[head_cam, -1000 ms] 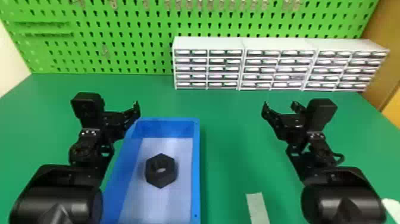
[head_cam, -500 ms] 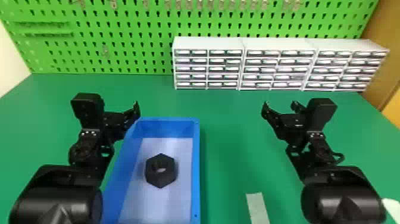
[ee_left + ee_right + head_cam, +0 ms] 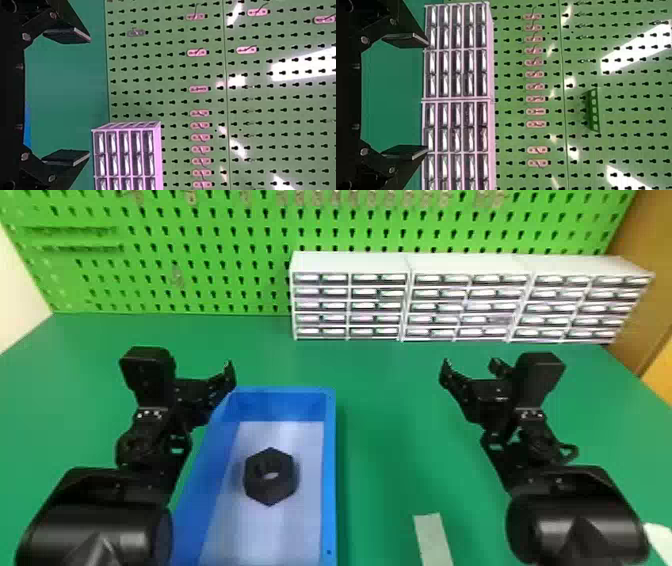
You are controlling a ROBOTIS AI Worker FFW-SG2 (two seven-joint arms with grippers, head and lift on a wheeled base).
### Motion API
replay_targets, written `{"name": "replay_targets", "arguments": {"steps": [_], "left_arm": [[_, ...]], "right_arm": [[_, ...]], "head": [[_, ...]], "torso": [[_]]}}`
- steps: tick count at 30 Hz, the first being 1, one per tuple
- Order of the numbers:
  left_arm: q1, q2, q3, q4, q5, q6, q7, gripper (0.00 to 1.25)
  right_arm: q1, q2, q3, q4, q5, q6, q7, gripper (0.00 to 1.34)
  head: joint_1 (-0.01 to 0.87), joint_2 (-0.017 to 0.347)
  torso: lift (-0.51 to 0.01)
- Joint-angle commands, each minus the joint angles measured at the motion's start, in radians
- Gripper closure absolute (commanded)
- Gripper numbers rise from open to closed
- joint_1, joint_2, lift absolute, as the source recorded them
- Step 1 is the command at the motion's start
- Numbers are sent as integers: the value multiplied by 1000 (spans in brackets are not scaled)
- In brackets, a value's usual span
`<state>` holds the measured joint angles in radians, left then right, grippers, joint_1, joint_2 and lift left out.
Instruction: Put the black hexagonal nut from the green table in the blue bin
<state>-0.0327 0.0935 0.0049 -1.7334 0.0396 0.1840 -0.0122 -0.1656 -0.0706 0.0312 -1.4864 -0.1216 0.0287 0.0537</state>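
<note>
The black hexagonal nut [image 3: 270,476] lies flat on the pale floor of the blue bin [image 3: 329,470], which stands on the green table [image 3: 385,410]. My left gripper [image 3: 227,370] is raised beside the bin's far left corner, its fingers apart and holding nothing; the left wrist view shows the same gripper [image 3: 89,97] spread wide. Well to the right of the bin, above the table, my right gripper [image 3: 470,365] is parked, also empty. In the right wrist view both fingers of that gripper [image 3: 428,97] stand wide apart.
White drawer cabinets [image 3: 407,297] line the table's back right, in front of a green pegboard [image 3: 200,255]. A pale strip [image 3: 433,540] lies on the table near the front, between the bin and the right arm. A white object [image 3: 659,540] sits at the right edge.
</note>
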Motion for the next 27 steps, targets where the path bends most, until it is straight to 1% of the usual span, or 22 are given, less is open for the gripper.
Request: {"name": "replay_targets", "arguments": {"steps": [1, 27], "left_arm": [[-1, 0, 1, 0, -1, -1, 0, 248], [4, 0, 3, 0, -1, -1, 0, 248]], "right_arm": [[-2, 0, 4, 0, 3, 2, 0, 340], [-3, -3, 7, 0, 5, 8, 0, 340]], "head": [[686, 51], [686, 51]], "torso": [[-96], [-96]]}}
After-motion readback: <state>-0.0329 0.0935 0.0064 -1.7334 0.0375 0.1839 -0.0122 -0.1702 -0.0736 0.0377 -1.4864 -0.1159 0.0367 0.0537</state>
